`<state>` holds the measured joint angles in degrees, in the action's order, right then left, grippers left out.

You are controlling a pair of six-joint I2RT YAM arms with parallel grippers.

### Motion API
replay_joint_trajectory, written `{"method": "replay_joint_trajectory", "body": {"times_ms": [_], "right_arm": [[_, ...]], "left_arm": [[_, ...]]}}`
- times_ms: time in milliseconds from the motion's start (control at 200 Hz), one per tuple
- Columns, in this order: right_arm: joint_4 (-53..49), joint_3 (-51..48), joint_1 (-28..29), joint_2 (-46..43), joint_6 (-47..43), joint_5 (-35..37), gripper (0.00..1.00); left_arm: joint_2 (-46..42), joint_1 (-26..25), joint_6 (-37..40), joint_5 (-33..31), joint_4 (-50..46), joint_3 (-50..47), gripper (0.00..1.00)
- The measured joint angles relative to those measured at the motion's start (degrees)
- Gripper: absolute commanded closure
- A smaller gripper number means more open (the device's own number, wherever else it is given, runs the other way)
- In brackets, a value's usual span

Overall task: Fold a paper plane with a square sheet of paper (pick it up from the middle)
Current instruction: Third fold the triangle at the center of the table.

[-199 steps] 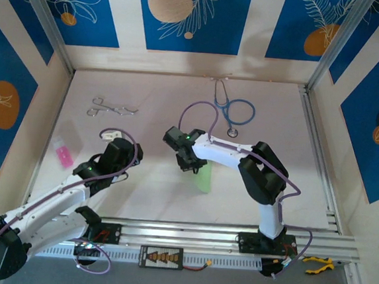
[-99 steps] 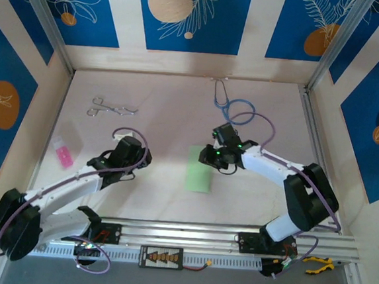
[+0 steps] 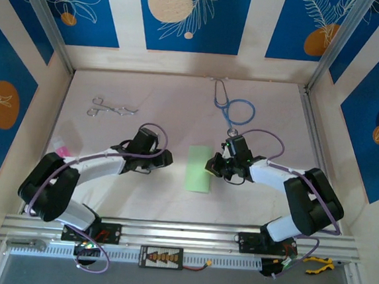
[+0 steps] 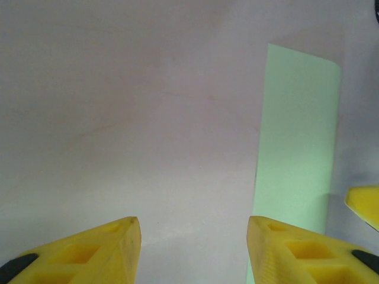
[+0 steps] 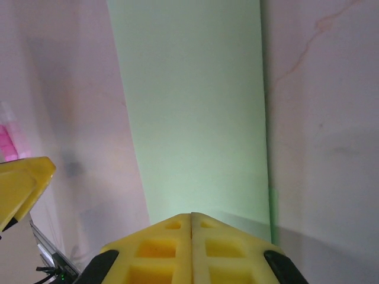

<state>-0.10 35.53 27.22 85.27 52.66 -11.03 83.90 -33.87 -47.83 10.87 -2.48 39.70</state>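
Paper: pale green thin paper sheet [image 3: 198,169] lies flat on the counter as a long narrow rectangle between the two arms; no plane shape yet.
Right pincer: yellow-fingered right pincer [image 5: 191,222] has its tips pressed together with nothing between them, at the paper's right edge. Whether it bears down on the sheet I cannot tell.
Left pincer: yellow-fingered left pincer [image 4: 192,236] stands with fingers apart, empty, just beside the paper's left edge.
Risk one: closed tips pushing sideways could skid or buckle the light sheet, since nothing pins its other side.
Risk two: a crease pressed off-line would give crooked wings, and the parted left fingers could snag and lift an edge.
Surface: pale pinkish counter [image 3: 159,106], smooth and faintly veined, likely offers little grip.
Room: blue wall panels [image 3: 187,15] with orange discs and white leaves. A blue stethoscope [image 3: 231,111], metal forceps [image 3: 113,107] and a small pink item [image 3: 62,151] lie well apart from the paper. An aluminium rail [image 3: 188,233] runs along the near edge.
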Motion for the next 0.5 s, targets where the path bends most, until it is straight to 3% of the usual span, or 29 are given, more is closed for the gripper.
{"method": "replay_joint_trajectory", "body": {"times_ms": [500], "right_arm": [[8.5, -0.7, -0.7, 8.6, 0.9, -4.5, 0.96]], "left_arm": [[6.9, 0.0, -1.9, 11.5, 7.9, 0.5, 0.64]]}}
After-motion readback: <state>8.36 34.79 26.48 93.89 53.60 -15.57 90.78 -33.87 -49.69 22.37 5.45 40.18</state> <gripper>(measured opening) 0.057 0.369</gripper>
